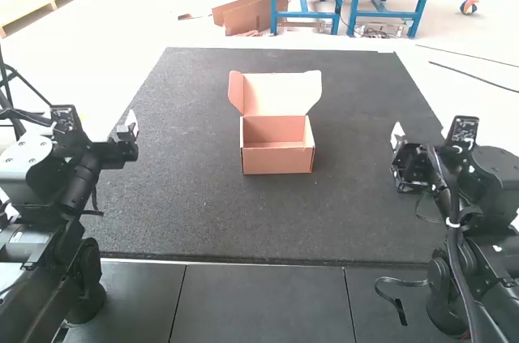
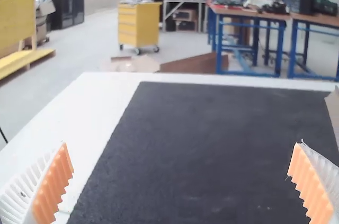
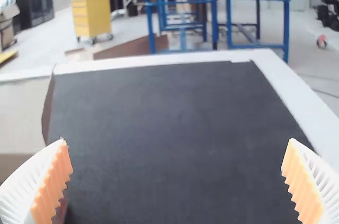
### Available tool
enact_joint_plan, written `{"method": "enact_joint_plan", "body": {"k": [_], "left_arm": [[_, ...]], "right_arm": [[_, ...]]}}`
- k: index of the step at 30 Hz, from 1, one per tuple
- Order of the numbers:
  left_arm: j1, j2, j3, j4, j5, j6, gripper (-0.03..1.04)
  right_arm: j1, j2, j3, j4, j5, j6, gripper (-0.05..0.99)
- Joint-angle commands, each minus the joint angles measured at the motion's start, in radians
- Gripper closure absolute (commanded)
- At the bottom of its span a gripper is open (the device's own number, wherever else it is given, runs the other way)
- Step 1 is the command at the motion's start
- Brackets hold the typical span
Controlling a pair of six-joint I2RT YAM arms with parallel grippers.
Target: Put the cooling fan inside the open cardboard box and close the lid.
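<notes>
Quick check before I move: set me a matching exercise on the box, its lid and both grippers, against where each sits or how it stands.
Things:
1. cardboard box
2. lid
3. left gripper
4. right gripper

Places and states:
A. open, near the right edge of the mat
B. standing up behind the opening
C. middle of the mat
D. open, near the mat's left edge

Pairs: 1-C, 2-B, 3-D, 4-A
</notes>
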Motion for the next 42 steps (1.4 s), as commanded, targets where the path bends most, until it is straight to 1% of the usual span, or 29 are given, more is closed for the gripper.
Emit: {"method": "enact_joint_plan", "body": {"k": [1, 3, 5, 8, 11, 13, 16, 18, 20, 22, 23, 24, 25, 27, 30, 31, 33, 35, 37, 39, 40, 42], "left_arm": [[0.006, -0.018, -0.006, 0.075, 0.021, 0.020, 0.04], [0.006, -0.018, 0.001, 0.116, 0.022, 0.020, 0.04], [0.004, -0.015, 0.019, 0.136, 0.022, 0.021, 0.04], [0.003, 0.005, 0.062, 0.147, 0.028, 0.023, 0.04], [0.003, 0.060, 0.120, 0.143, 0.028, 0.024, 0.04], [0.003, 0.118, 0.163, 0.143, 0.028, 0.024, 0.04], [0.004, 0.224, 0.245, 0.139, 0.028, 0.023, 0.04], [0.009, 0.299, 0.315, 0.109, 0.018, 0.023, 0.04], [0.010, 0.364, 0.392, 0.060, 0.001, 0.021, 0.04], [0.007, 0.418, 0.467, -0.015, -0.004, 0.020, 0.04], [0.010, 0.444, 0.504, -0.046, -0.004, 0.020, 0.04], [0.009, 0.465, 0.541, -0.114, -0.002, 0.013, 0.04], [0.004, 0.480, 0.574, -0.177, -0.002, -0.002, 0.04], [0.004, 0.497, 0.639, -0.287, 0.001, -0.039, 0.04], [0.007, 0.516, 0.709, -0.399, 0.001, -0.105, 0.04], [0.007, 0.526, 0.723, -0.436, 0.001, -0.111, 0.04], [0.007, 0.554, 0.729, -0.526, 0.001, -0.123, 0.04], [0.006, 0.568, 0.714, -0.606, -0.002, -0.122, 0.04], [0.003, 0.566, 0.699, -0.660, -0.002, -0.112, 0.04], [0.001, 0.560, 0.699, -0.692, -0.002, -0.099, 0.04], [0.000, 0.560, 0.699, -0.707, -0.002, -0.089, 0.04], [0.000, 0.563, 0.705, -0.730, -0.004, -0.048, 0.04]], "right_arm": [[-0.016, -0.011, 0.006, 0.121, 0.013, 0.008, 0.03], [-0.015, -0.009, 0.042, 0.131, -0.003, 0.008, 0.03], [-0.015, 0.003, 0.084, 0.127, -0.028, 0.008, 0.03], [-0.015, 0.051, 0.144, 0.124, -0.037, 0.008, 0.03], [-0.015, 0.144, 0.214, 0.124, -0.020, 0.008, 0.03], [-0.015, 0.220, 0.274, 0.115, 0.001, 0.008, 0.03], [-0.015, 0.325, 0.378, 0.064, 0.030, 0.008, 0.03], [-0.015, 0.387, 0.463, -0.002, 0.052, 0.008, 0.03], [-0.015, 0.444, 0.547, -0.074, 0.066, 0.009, 0.03], [-0.015, 0.493, 0.624, -0.140, 0.067, 0.008, 0.03], [-0.012, 0.516, 0.662, -0.192, 0.069, 0.008, 0.03], [-0.013, 0.539, 0.699, -0.255, 0.070, -0.006, 0.03], [-0.015, 0.559, 0.733, -0.316, 0.070, -0.028, 0.03], [-0.015, 0.589, 0.793, -0.418, 0.070, -0.035, 0.03], [-0.015, 0.611, 0.839, -0.519, 0.069, -0.018, 0.03], [-0.015, 0.615, 0.834, -0.536, 0.070, -0.012, 0.03], [-0.018, 0.628, 0.816, -0.568, 0.093, 0.006, 0.03], [-0.025, 0.634, 0.805, -0.606, 0.099, 0.006, 0.03], [-0.036, 0.635, 0.799, -0.642, 0.099, -0.003, 0.03], [-0.055, 0.637, 0.797, -0.665, 0.099, -0.054, 0.03], [-0.062, 0.638, 0.794, -0.685, 0.099, -0.095, 0.04], [-0.078, 0.661, 0.799, -0.726, 0.101, -0.169, 0.05]]}}
